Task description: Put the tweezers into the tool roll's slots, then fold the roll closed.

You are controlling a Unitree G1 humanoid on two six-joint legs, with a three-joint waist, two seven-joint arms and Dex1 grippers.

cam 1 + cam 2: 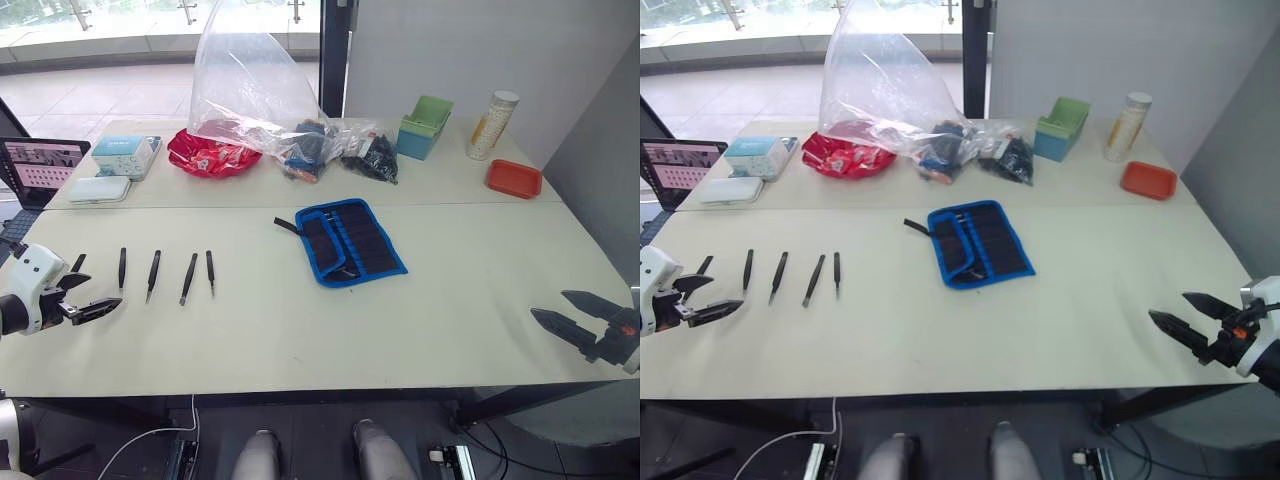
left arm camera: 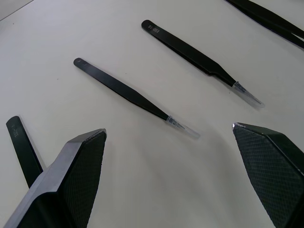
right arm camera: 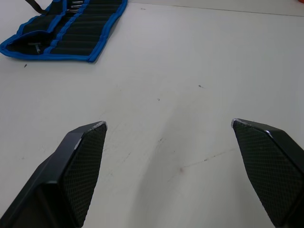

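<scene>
The tweezers (image 1: 153, 272) lie pointing toward the desk's (image 1: 450, 300) near edge, just beyond the open left tool (image 1: 88, 293); the right tool (image 1: 570, 318), also open, hovers far off.

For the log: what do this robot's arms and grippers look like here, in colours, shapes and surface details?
The left gripper has a rounded white wrist housing and two black pointed fingers. The right gripper has the same black tapered fingers, with a small orange-red detail at their base and a white housing behind. Up close, the fingers are wedge-shaped, with cross-hatched textured inner pads.
</scene>
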